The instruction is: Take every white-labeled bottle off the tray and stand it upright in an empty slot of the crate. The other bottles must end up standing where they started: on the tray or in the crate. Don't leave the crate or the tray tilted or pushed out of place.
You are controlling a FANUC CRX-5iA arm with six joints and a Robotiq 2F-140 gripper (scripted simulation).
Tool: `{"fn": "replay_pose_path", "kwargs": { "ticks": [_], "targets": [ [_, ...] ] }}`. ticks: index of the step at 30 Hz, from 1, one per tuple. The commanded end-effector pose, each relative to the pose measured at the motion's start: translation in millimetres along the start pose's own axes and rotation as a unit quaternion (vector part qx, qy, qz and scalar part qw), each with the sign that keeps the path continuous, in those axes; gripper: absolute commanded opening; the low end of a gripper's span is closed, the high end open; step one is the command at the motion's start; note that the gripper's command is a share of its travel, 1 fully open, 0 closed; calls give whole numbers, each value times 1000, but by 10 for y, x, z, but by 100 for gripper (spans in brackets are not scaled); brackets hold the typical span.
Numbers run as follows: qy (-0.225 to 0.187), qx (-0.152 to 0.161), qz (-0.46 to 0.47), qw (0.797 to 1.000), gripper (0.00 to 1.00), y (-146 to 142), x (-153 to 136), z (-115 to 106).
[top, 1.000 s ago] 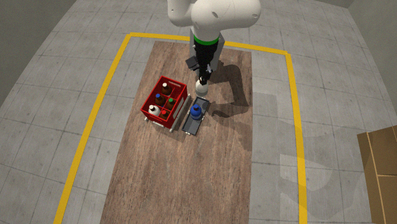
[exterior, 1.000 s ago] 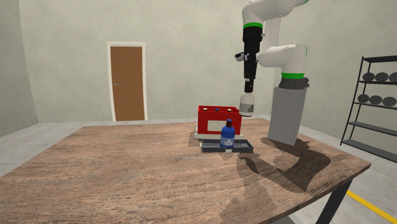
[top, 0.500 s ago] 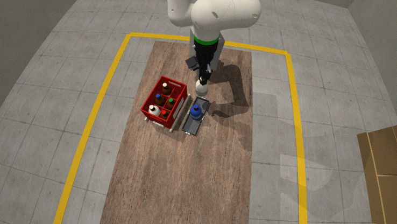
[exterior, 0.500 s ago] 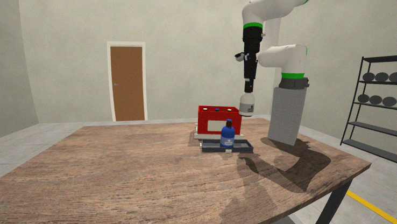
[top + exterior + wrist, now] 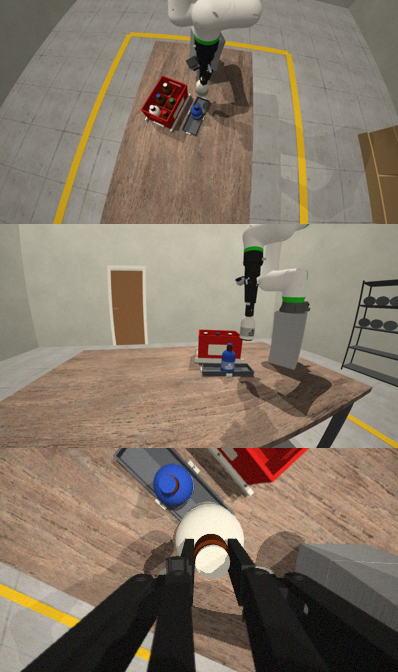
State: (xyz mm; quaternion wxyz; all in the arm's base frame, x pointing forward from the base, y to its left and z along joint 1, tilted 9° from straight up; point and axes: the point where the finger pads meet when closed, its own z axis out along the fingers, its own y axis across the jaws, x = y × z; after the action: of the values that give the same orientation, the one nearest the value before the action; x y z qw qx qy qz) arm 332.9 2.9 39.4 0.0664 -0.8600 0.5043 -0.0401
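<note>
Jaws (image 5: 204, 82) (image 5: 249, 315), nearly closed, grip the white bottle (image 5: 201, 88) (image 5: 247, 329) (image 5: 209, 523) by its neck, aloft at one o'clock from the blue bottle (image 5: 196, 111) (image 5: 228, 359) (image 5: 173, 485) in the top view.

1. From high above the table (image 5: 178, 172) (image 5: 125, 391) (image 5: 75, 508), we look steeply down, farthest away, with the pedestal (image 5: 219, 60) (image 5: 288, 337) (image 5: 340, 573) at 12 o'clock.
2. From beside the table, slightly above its top, we face across it at middle range, pedestal at 3 o'clock.
3. From the wrist, nearest, we look down past the gripper (image 5: 203, 82) (image 5: 249, 314) (image 5: 211, 555), tray (image 5: 189, 129) (image 5: 211, 369) (image 5: 137, 463) at 11.
4. Our top and exterior views share the whole crate (image 5: 182, 93) (image 5: 203, 349) (image 5: 250, 470).
</note>
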Motion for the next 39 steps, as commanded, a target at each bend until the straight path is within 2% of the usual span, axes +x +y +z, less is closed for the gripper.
{"fn": "replay_pose_path", "kwargs": {
  "ticks": [1,39],
  "targets": [
    [0,1,0,1000,10,-6,3,-5],
    [0,1,0,1000,10,44,69,-5]
  ]
}}
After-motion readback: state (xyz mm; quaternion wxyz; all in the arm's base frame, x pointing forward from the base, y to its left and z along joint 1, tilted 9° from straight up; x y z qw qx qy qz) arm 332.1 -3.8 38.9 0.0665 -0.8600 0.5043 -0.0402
